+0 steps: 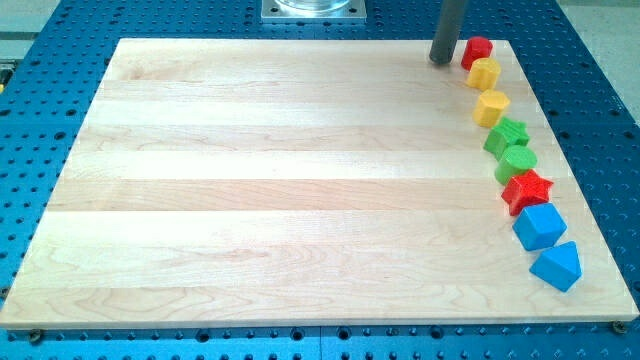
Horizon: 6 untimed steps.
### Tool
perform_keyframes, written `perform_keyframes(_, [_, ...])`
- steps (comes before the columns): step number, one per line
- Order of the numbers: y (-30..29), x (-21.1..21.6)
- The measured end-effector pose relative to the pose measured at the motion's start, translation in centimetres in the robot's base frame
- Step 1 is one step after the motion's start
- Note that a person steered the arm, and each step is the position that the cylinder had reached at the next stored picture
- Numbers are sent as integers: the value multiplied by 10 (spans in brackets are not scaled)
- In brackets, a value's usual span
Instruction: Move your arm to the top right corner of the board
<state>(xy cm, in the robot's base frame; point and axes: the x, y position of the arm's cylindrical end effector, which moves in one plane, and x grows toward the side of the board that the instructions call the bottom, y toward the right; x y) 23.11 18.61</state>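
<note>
My tip point(441, 59) rests on the wooden board point(280, 180) near its top right corner, just left of a small red block point(477, 50). Below the red block a curved line of blocks runs down the board's right side: a yellow block point(484, 73), a yellow hexagon-like block point(491, 107), a green star point(507, 134), a green round block point(517, 162), a red star point(527, 188), a blue cube-like block point(540, 226) and a blue triangular block point(557, 265). The tip touches none that I can tell.
The board lies on a blue perforated table point(60, 90). A metal base plate point(313, 10) sits at the view's top, beyond the board's top edge.
</note>
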Motion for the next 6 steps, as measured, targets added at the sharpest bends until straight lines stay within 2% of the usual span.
perform_keyframes(4, [1, 4])
perform_keyframes(6, [1, -40])
